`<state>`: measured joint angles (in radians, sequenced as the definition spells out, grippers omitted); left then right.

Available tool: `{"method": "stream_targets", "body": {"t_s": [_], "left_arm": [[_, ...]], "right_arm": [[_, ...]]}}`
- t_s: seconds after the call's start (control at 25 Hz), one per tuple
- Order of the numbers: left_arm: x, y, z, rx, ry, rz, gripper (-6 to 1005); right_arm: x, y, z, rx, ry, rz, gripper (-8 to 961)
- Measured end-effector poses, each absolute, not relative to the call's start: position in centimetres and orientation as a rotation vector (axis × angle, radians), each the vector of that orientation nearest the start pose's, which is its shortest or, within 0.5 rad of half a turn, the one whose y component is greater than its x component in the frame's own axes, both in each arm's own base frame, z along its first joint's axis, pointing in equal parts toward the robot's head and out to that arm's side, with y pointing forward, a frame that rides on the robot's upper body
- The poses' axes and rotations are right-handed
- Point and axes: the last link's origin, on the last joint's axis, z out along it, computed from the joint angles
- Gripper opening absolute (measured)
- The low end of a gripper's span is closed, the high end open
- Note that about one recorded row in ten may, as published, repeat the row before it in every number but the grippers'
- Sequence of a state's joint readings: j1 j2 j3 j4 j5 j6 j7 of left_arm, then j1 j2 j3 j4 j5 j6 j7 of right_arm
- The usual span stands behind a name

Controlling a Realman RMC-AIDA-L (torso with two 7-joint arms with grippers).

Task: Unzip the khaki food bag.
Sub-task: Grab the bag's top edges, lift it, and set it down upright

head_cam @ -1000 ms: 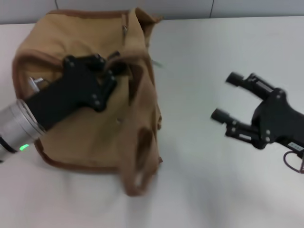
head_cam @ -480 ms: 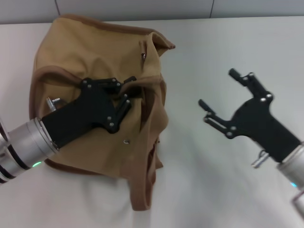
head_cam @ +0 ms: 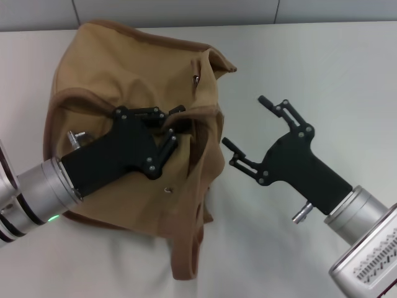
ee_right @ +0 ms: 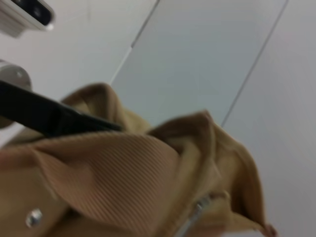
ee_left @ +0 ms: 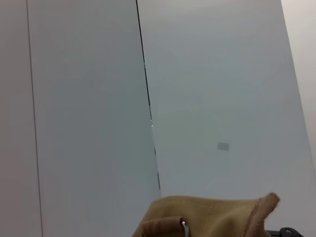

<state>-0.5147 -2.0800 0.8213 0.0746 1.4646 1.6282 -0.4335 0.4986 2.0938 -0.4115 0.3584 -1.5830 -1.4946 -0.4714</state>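
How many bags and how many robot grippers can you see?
Bags: 1, the khaki bag.
Grippers: 2, the left gripper shut on the bag, and the right gripper open beside the bag.
Total: 3.

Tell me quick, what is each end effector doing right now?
Left end effector: closed on a fold of the khaki food bag, near one handle.
Right end effector: open, holding nothing, beside the bag without touching it.

Head camera high, looking down; 2 wrist cameras low, close, both sharing the bag.
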Motion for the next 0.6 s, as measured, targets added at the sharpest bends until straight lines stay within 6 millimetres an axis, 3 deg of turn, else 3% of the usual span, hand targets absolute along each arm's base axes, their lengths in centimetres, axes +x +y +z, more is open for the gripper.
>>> {"method": "stream_targets", "body": {"t_s": [0.6], "left_arm": [[-24.9,28.1,-5.6,-2.389,-0.056,-1.113,83]], "right_arm": [[21.9,25.9,-12.5,-2.05,-0.175,0.67,819]]}}
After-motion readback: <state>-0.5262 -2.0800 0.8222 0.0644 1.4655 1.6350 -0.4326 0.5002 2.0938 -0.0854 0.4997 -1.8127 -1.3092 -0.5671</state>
